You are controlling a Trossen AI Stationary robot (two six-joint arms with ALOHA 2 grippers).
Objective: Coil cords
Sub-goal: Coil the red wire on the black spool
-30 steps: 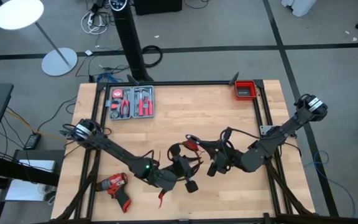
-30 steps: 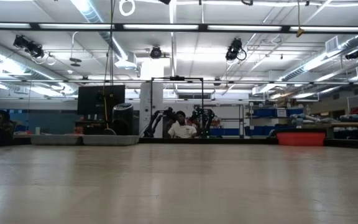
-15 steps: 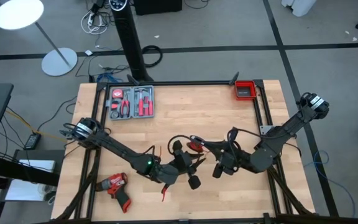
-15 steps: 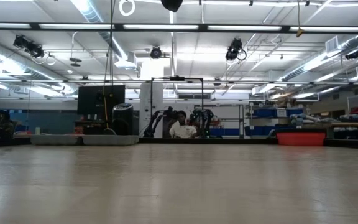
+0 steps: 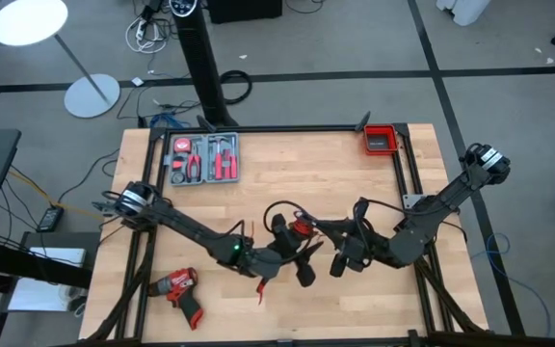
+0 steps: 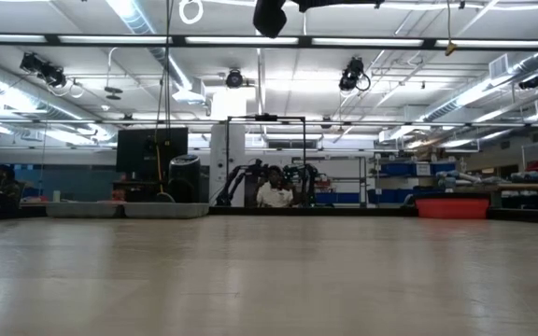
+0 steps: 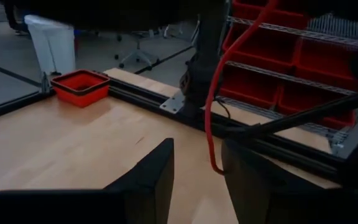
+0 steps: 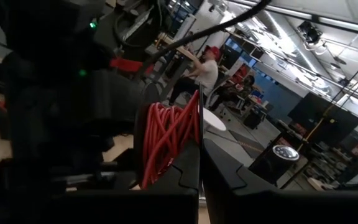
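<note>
Here, lower centre of the overhead view, the left gripper (image 7: 197, 180) stands released; the right gripper (image 8: 201, 168) is clenched on the red wire (image 8: 166, 134).

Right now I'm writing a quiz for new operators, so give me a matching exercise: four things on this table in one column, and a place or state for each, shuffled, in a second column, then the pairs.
Things:
1. red bin
2. drill
3. grey tool tray
4. red wire

Places or states:
A. lying near the table's front edge on the left arm's side
B. wound in a bundle, pinched in the shut right end effector
C. at the far corner on the right arm's side
D. at the far edge on the left arm's side, holding red-handled tools

Pairs: 1-C, 2-A, 3-D, 4-B
</note>
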